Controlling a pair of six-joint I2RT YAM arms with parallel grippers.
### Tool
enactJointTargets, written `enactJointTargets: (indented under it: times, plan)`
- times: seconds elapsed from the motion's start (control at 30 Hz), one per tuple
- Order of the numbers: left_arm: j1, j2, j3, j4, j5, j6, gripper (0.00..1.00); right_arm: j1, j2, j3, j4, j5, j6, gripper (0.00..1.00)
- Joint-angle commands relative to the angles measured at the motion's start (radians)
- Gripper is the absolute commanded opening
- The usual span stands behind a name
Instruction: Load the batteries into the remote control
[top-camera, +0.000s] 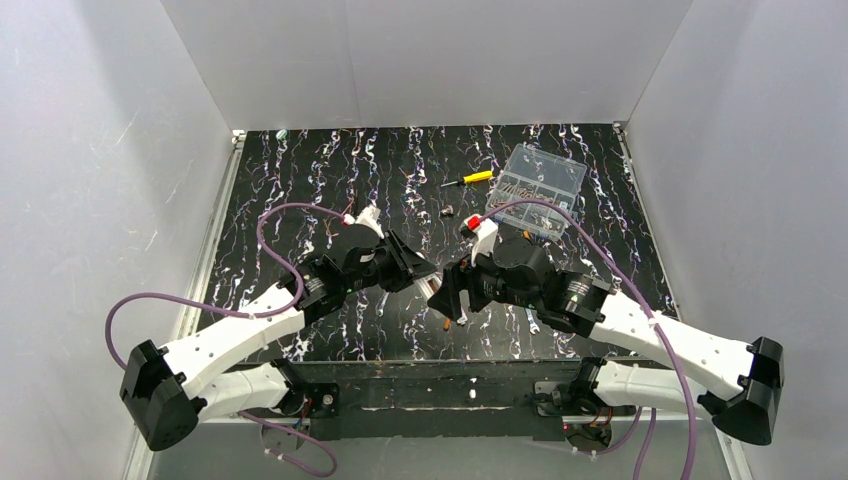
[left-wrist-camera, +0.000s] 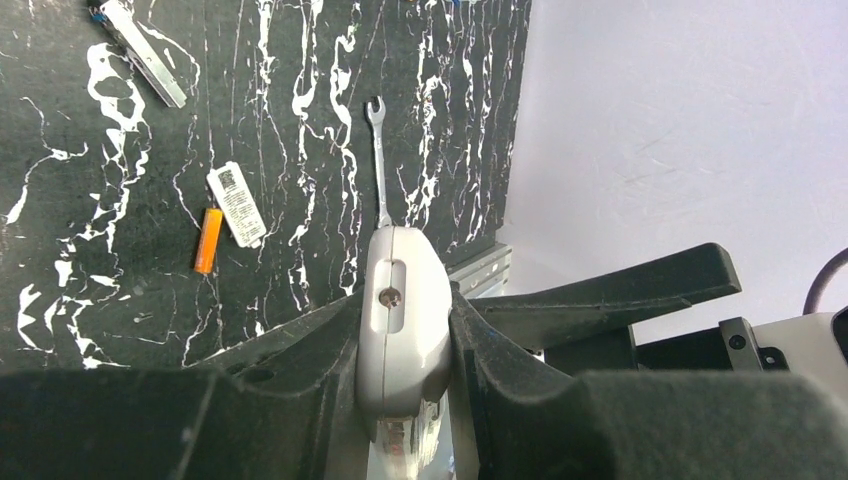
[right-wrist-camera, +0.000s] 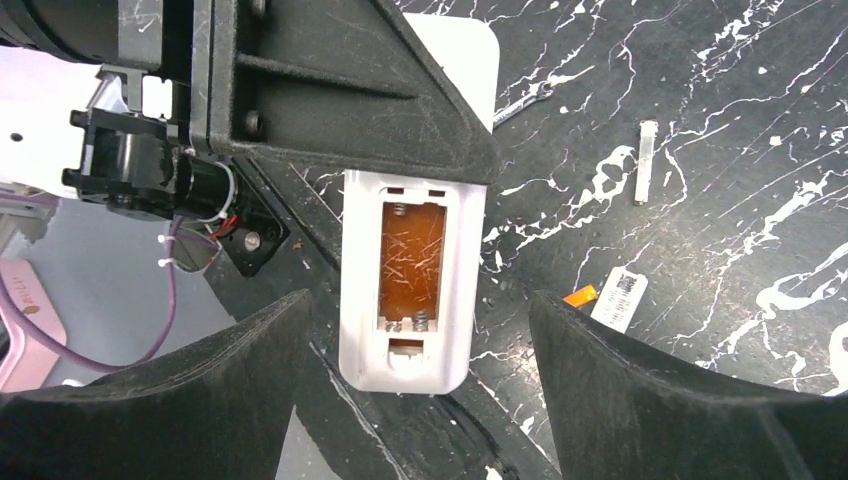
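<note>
1. The left gripper (top-camera: 410, 266) hangs over the middle of the table (top-camera: 300, 180), closer to the near edge. Its jaws are narrow and clamped on the remote (left-wrist-camera: 402, 330).
2. The remote is off the table, pinched between the two black fingers (left-wrist-camera: 290, 360). In the left wrist view a rounded end sticks out past the fingertips, with a slot and a screw in it.
3. In the right wrist view the remote's back faces the camera and its compartment (right-wrist-camera: 412, 262) is uncovered. Small springs show at both ends, and the inside looks orange-brown with pale scratches. No battery lies in it.
4. One orange battery (top-camera: 445, 323) lies flat on the table, on the near side of the two grippers and by the middle of the near edge. A white label (right-wrist-camera: 620, 298) lies against it.
5. The right gripper (right-wrist-camera: 418, 310) faces the left one, jaws wide and holding nothing. Its fingers stand on either side of the remote's free end, apart from it.
6. A wrench (left-wrist-camera: 379, 160) lies flat just past the remote's end in the left wrist view, close to a table edge.
7. A small stub (top-camera: 448, 211) lies beyond the grippers. A screwdriver (top-camera: 470, 179) lies farther back, near the far edge and right of the middle.
8. A clear box (top-camera: 540, 185) sits toward the far right corner, just right of the screwdriver.
</note>
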Motion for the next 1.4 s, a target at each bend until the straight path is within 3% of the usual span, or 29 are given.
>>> enactJointTargets:
  times: [0.0, 0.23, 0.43, 0.6, 0.97, 1.37]
  plan:
    - [0.005, -0.018, -0.017, 0.051, 0.029, -0.040, 0.00, 0.013, 0.016, 0.051, 0.037, 0.054, -0.043, 0.87]
    - [0.005, -0.027, -0.038, 0.083, 0.014, -0.063, 0.00, 0.024, 0.042, 0.061, 0.046, 0.006, -0.063, 0.81]
    - [0.005, -0.024, -0.035, 0.113, 0.019, -0.085, 0.00, 0.031, 0.053, 0.067, 0.042, -0.043, -0.082, 0.70]
    - [0.005, -0.030, -0.041, 0.133, 0.032, -0.100, 0.00, 0.032, 0.034, 0.075, 0.022, -0.029, -0.117, 0.56]
    - [0.005, -0.036, -0.096, 0.250, 0.075, -0.134, 0.19, 0.032, -0.041, 0.079, -0.010, 0.000, -0.185, 0.23]
    - [0.005, -0.030, -0.083, 0.288, 0.118, -0.137, 0.32, 0.032, -0.071, 0.067, -0.032, -0.009, -0.206, 0.11]
